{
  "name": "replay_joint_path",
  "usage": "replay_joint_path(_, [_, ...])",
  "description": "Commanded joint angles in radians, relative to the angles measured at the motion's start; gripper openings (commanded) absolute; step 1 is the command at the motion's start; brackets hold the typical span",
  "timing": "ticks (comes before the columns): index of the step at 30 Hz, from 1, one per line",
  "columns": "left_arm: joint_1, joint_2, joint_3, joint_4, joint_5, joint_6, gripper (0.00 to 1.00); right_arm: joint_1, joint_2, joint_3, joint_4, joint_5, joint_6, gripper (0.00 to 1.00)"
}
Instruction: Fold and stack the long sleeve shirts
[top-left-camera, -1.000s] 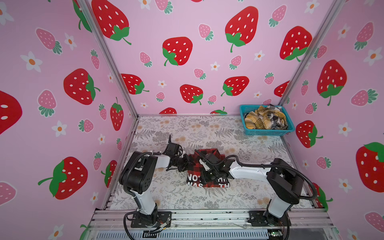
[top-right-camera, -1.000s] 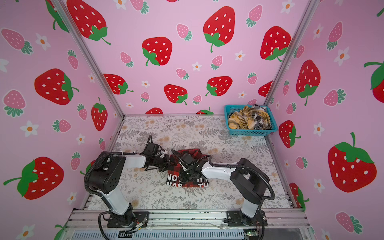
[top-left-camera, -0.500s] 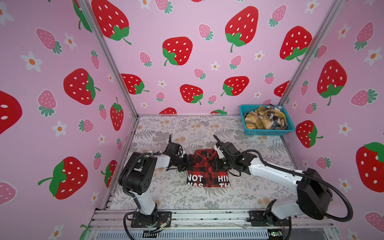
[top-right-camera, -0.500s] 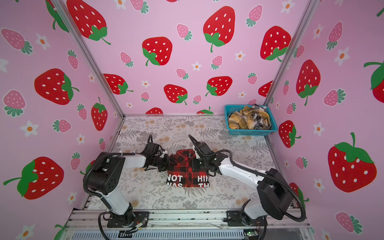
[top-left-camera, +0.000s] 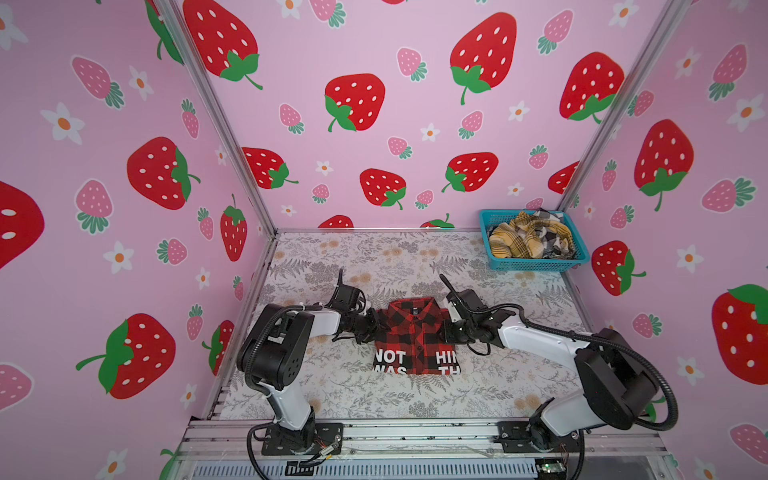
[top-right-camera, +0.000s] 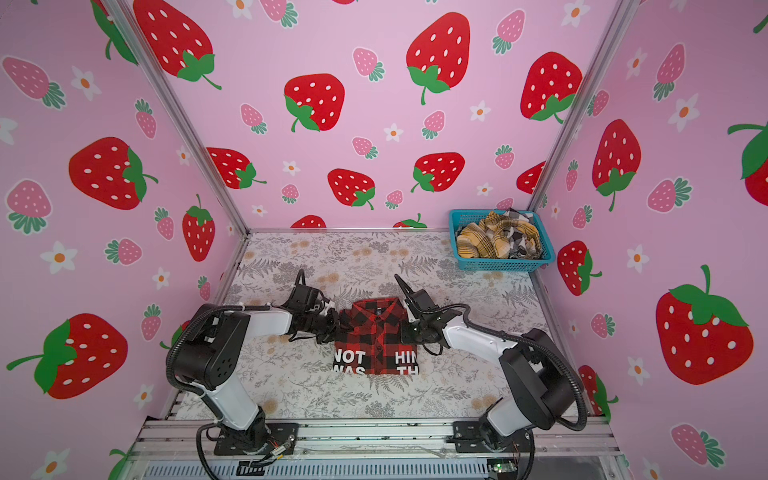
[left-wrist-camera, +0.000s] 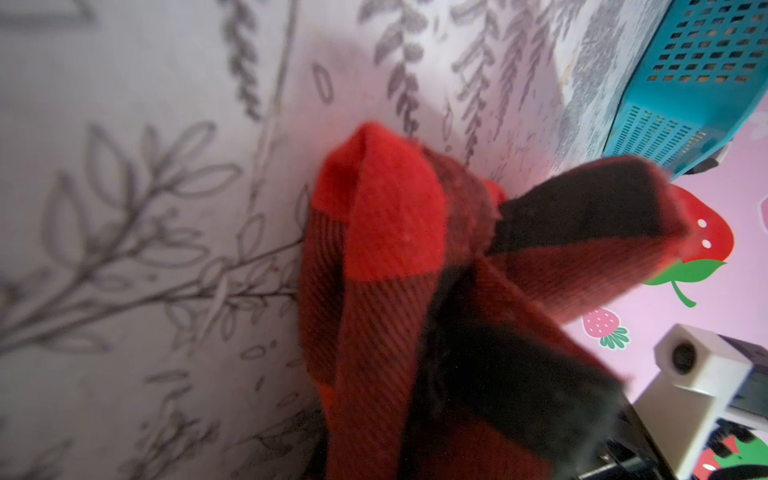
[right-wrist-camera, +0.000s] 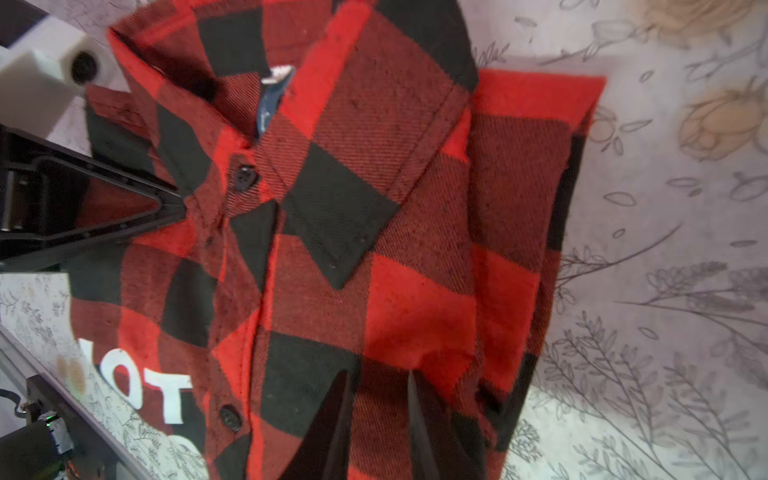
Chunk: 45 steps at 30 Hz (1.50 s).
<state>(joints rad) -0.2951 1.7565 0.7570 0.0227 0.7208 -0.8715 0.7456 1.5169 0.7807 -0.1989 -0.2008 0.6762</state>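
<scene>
Both black parallel grippers are set against opposite sides of the red-and-black buffalo-check flannel shirt (top-left-camera: 411, 336) (top-right-camera: 376, 336) with white block lettering. It is laid flat near the middle of the grey fern-printed table cover (top-left-camera: 374, 399), with the collar toward the back wall and the lettering toward the near rail. In both top views the left gripper (top-left-camera: 374, 326) (top-right-camera: 334, 326) is seen at the shirt's left edge just below the shoulder. The right gripper (top-left-camera: 446, 332) (top-right-camera: 405, 332) is seen at its right edge at about the same level.

In the left wrist view a bunched fold of the shirt (left-wrist-camera: 395, 249) is raised off the table cover close to the lens. The left jaws are therefore taken to be clenched on that fold, though the fingers themselves are hidden there. In the right wrist view the right gripper (right-wrist-camera: 377, 376) is shown with its two dark fingers (right-wrist-camera: 332, 415) slightly parted over the checked cloth (right-wrist-camera: 353, 208) and nothing pinched between them. The buttoned front and pointed collar are turned upward.

Well apart, in the far right corner, a turquoise plastic mesh basket (top-left-camera: 536, 264) (top-right-camera: 498, 264) is filled with a crumpled mustard-yellow plaid shirt (top-left-camera: 515, 243) and a black-and-white plaid shirt (top-left-camera: 552, 239).
</scene>
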Motion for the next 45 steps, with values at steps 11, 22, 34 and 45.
replay_joint_path(11, [-0.005,0.013,0.024,-0.153,-0.091,0.048,0.18,-0.022,0.014,-0.019,0.007,0.016,-0.019,0.25])
replay_joint_path(22, [-0.005,-0.055,0.074,-0.268,-0.118,0.114,0.36,-0.051,-0.076,0.017,-0.059,0.083,-0.046,0.27])
replay_joint_path(34, [0.02,-0.301,0.037,-0.585,-0.276,0.198,0.37,-0.03,-0.145,0.0,-0.06,-0.009,-0.035,0.28])
replay_joint_path(45, [-0.13,-0.353,0.002,-0.511,-0.186,0.066,0.18,0.051,-0.102,-0.024,-0.012,-0.008,0.006,0.26])
